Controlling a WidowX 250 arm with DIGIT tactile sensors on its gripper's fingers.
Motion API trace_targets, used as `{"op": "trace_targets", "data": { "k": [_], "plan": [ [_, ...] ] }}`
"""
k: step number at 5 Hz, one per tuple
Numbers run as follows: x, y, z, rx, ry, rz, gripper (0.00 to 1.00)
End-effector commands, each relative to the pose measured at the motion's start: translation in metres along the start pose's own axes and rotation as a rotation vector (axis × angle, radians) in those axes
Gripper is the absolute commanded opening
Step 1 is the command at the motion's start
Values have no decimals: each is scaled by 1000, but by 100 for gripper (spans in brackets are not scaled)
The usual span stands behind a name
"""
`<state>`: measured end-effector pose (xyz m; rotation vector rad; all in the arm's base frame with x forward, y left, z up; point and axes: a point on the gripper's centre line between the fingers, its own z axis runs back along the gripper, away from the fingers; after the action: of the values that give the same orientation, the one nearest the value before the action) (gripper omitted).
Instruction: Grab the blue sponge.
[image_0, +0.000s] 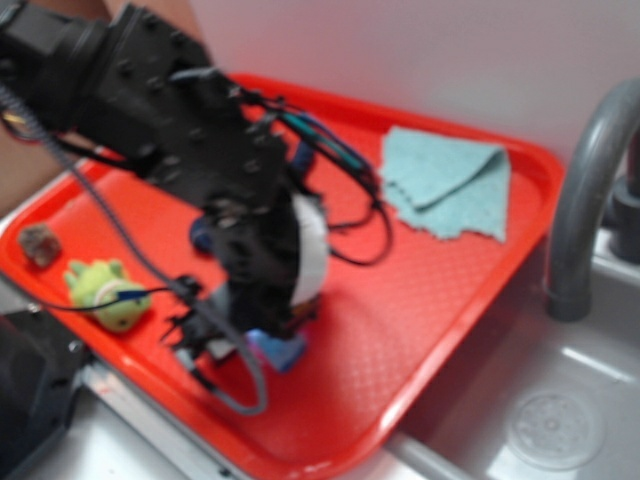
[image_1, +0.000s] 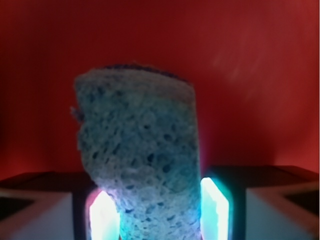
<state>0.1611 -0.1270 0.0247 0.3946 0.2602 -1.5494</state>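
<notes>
In the exterior view, a black WidowX robot arm with loose black, blue and green cables reaches down from the upper left over a bright red plastic tray (image_0: 470, 290) with a raised rim and dimpled surface. The picture is blurred around the arm. The arm's gripper (image_0: 262, 345) points down near the front of the tray, and a small patch of the pale blue porous sponge (image_0: 272, 350) shows just beneath it, close to or touching the tray floor; the blur hides which. A light teal folded cloth (image_0: 447, 182) lies flat in the tray's far right corner, well apart from the arm. A small green plush toy (image_0: 103, 292) with a pale belly sits near the tray's left edge, and a little grey-brown rough lump (image_0: 38, 243) rests just behind it. To the right of the tray stands a curved grey metal faucet (image_0: 585, 190) over a grey sink basin (image_0: 560, 400) with a round drain. In the wrist view, the sponge (image_1: 142, 155) fills the centre, its speckled, pitted surface rising upright from between the two fingers (image_1: 214, 205), whose pads glow white and teal on either side of its lower end. The jaws are clenched on the sponge, pressing both its sides. Behind it is only the red tray (image_1: 260, 60).
</notes>
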Motion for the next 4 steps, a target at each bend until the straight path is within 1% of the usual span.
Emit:
{"op": "trace_targets", "data": {
  "k": [1,2,3,4],
  "plan": [
    [-46,12,52,92,-203,559,0],
    [-58,25,79,91,-333,846,0],
    [-75,37,102,-39,-296,1080,0],
    [-90,46,124,-186,-208,1297,0]
  ]
}}
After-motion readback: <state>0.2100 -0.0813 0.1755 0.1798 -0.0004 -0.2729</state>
